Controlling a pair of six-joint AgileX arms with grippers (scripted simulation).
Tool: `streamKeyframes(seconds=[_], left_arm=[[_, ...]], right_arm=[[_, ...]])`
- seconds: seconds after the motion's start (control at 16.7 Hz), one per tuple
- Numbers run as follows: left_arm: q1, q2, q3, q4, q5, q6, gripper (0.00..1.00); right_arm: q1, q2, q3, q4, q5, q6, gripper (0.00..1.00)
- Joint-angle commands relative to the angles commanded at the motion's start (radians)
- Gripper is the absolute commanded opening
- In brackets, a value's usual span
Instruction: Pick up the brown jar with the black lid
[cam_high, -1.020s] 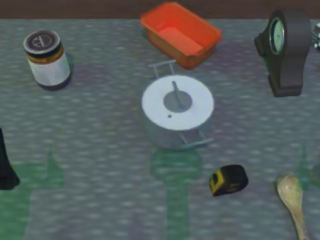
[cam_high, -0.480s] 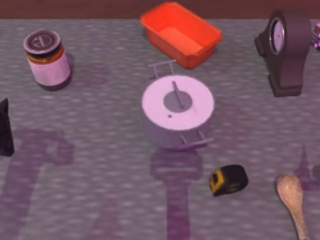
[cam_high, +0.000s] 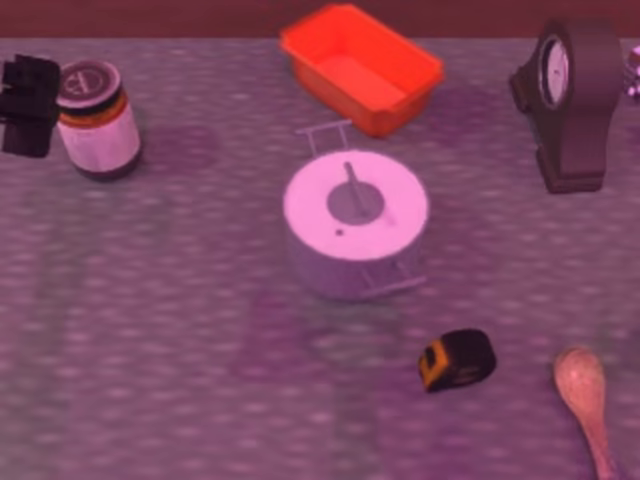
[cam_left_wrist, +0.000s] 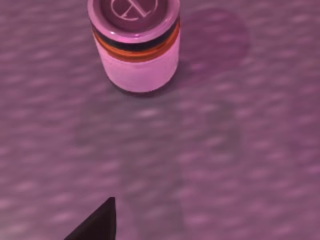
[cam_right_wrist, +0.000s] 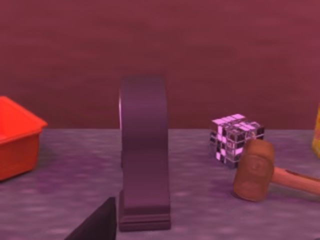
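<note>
While the spoon (cam_high: 586, 400) and tape measure (cam_high: 457, 359) lie low at the frame's right, the white pot (cam_high: 355, 222) sits mid-frame. At upper left, the brown jar (cam_high: 98, 131) stands upright, black lid (cam_high: 88, 83) on — my left gripper (cam_high: 27, 104) just beside it, finger spread impossible to tell.

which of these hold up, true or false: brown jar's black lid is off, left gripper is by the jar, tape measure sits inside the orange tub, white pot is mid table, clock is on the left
1. The round black lid is off the small brown white-labelled jar. False: it sits on top.
2. The left gripper is beside the jar. True.
3. The black-and-yellow tape measure lies inside the orange plastic tub. False: it lies on the table, nearer the wooden spoon.
4. The big white round pot stands mid-table. True.
5. The dark mantel clock stands at the left. False: right.
</note>
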Motion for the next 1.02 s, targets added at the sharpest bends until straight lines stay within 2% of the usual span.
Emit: streamKeyframes(seconds=[0.54, 0.78, 1.02], left_arm=[[0.001, 0.837, 0.873, -0.465, -0.006, 0.083, 1.00], [0.011, 1.118, 1.204, -0.594, -0.028, 0.117, 1.00], [0.021, 1.303, 1.441, -0.665, -0.051, 0.144, 1.00]], right_arm=[[0.000, 0.000, 0.000, 0.000, 0.000, 0.000, 1.00], [0.000, 0.000, 0.000, 0.000, 0.000, 0.000, 1.00], [0.000, 0.000, 0.000, 0.000, 0.000, 0.000, 1.00]])
